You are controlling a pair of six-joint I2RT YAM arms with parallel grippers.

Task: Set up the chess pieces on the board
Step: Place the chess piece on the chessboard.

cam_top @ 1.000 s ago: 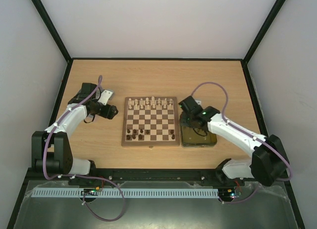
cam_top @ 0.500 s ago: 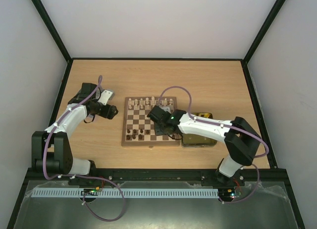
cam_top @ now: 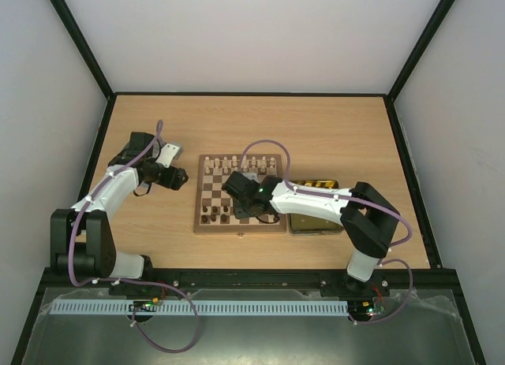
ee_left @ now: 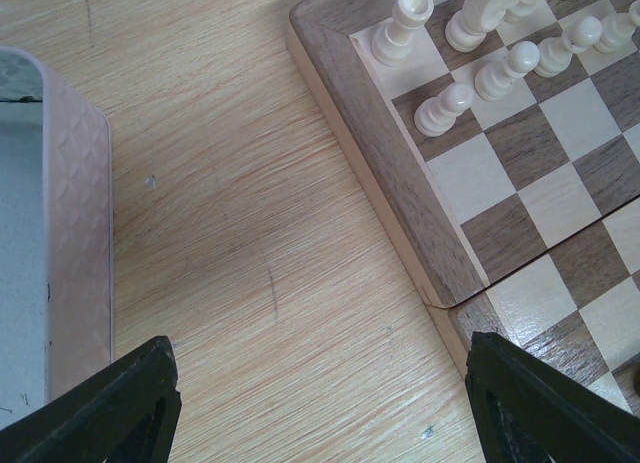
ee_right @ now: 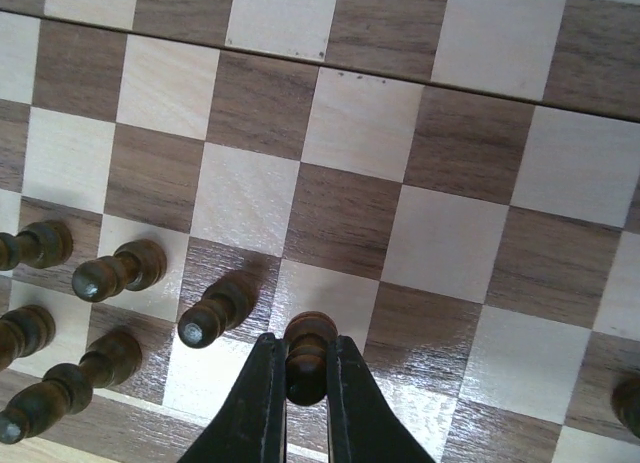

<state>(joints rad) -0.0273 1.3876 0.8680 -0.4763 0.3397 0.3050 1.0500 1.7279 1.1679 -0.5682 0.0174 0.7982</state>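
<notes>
Right gripper (ee_right: 304,365) clamped on dark pawn (ee_right: 310,333) by the board's (ee_right: 370,123) near edge, extending the seated row (ee_right: 215,311); left gripper (ee_left: 320,348) spread wide off board's left edge. Parked clear, I'd judge.

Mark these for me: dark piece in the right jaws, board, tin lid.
dark piece (ee_right: 308,335): right wrist view, on its rounded head.
board (ee_left: 395,173): left wrist view, on the dark rim.
lid (ee_left: 80,233): left wrist view, on the quilted side wall.
</notes>
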